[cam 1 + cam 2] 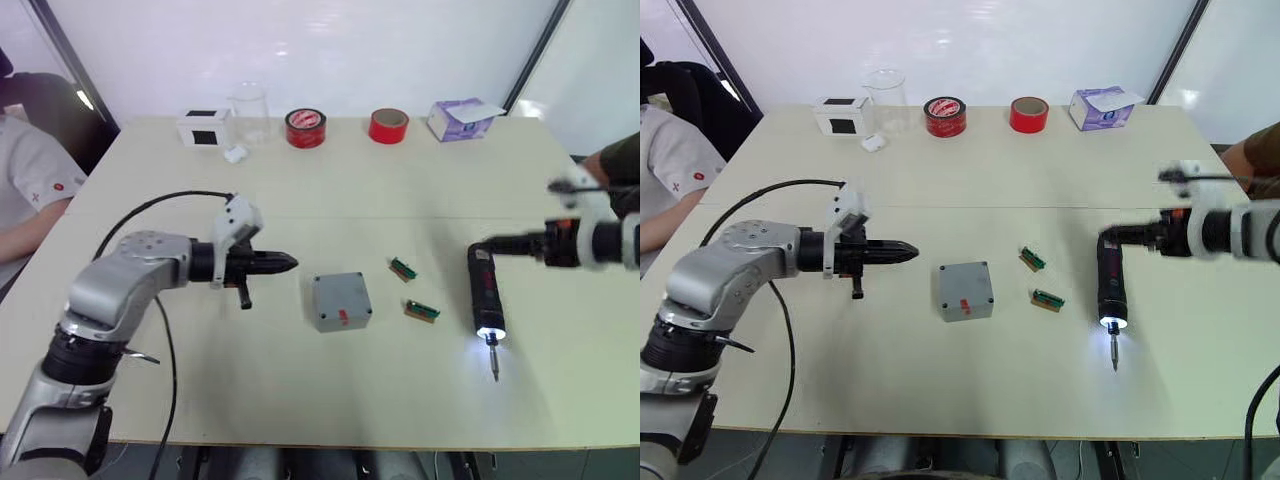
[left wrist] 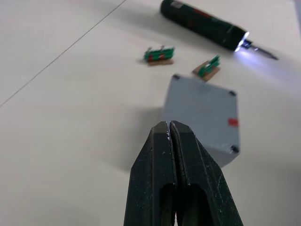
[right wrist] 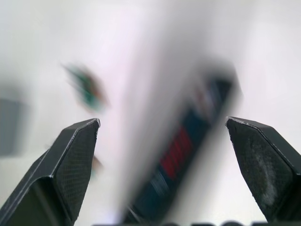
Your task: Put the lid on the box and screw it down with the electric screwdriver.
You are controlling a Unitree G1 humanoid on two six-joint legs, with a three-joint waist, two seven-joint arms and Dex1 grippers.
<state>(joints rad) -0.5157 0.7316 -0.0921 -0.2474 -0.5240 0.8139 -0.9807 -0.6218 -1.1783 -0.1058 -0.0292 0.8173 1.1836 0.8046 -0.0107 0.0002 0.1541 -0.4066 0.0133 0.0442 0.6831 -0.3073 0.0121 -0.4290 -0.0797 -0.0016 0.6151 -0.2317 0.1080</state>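
Note:
The grey lid (image 1: 341, 297), marked with a small red patch, lies on top of the grey box (image 1: 345, 322) at mid-table, so the box's inside is hidden. My left gripper (image 1: 290, 263) is shut with nothing in it, hovering left of the box and pointing at it; its wrist view shows the lid (image 2: 202, 106) just past the closed fingertips. The black electric screwdriver (image 1: 485, 290) lies flat on the table right of the box, white tip light on, bit toward the front edge. My right gripper (image 1: 505, 243) is open at the screwdriver's rear end, its fingers (image 3: 70, 160) spread wide.
Two small green circuit boards (image 1: 403, 268) (image 1: 422, 311) lie between box and screwdriver. Along the far edge stand a white box with a black square (image 1: 203, 129), a clear beaker (image 1: 249, 112), two red tape rolls (image 1: 305, 128) (image 1: 388, 126) and a tissue pack (image 1: 462, 118). A person (image 1: 25, 180) sits at the left.

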